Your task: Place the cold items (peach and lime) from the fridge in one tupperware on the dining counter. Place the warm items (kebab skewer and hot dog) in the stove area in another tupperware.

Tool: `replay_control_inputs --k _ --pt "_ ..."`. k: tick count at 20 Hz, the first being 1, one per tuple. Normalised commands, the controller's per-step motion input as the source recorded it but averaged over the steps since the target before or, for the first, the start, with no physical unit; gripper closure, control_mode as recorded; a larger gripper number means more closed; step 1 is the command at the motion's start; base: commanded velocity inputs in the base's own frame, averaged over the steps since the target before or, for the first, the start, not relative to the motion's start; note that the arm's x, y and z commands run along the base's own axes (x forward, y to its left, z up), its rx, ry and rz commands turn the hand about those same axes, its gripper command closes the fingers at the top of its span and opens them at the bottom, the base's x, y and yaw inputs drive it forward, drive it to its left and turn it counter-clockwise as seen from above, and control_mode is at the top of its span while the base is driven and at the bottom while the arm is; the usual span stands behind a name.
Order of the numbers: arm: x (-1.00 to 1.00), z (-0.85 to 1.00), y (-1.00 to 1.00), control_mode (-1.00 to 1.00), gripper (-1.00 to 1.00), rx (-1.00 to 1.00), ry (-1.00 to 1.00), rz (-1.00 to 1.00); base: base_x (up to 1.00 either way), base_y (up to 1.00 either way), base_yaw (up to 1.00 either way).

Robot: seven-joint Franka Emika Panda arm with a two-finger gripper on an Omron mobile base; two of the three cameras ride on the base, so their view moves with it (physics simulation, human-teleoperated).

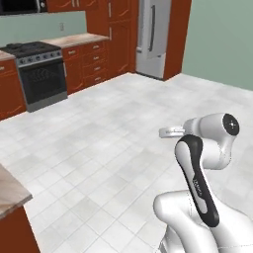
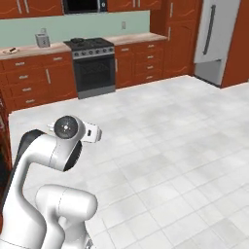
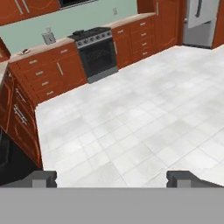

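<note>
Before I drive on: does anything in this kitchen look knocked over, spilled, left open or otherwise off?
Nothing stands out. The tall grey fridge is shut, the dark stove sits square among its red-brown cabinets, and the white tiled floor looks clean. The gripper is open, holding nothing.

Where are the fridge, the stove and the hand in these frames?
fridge [image 1: 152, 37], left base view, on its closed grey door.
stove [image 2: 94, 73], right base view, on the dark oven door.
hand [image 3: 112, 178], hand view, midway between the two dark fingertips, which stand wide apart with nothing between them.
</note>
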Motion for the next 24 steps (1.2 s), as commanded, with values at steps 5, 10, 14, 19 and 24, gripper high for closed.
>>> replay_control_inputs --k 5,10,14,19,24 --pt "0.00 0.00 0.00 1.00 -1.00 0.00 0.00 0.00 1.00 -0.45 0.33" --pt "0.00 0.00 0.00 1.00 -1.00 0.00 0.00 0.00 1.00 -0.46 0.32" --pt "0.00 0.00 0.00 1.00 -1.00 0.00 0.00 0.00 1.00 -0.46 0.32" --pt "0.00 0.00 0.00 1.00 -1.00 0.00 0.00 0.00 1.00 -0.46 0.28" --pt "0.00 0.00 0.00 1.00 -1.00 0.00 0.00 0.00 1.00 -0.41 0.23"
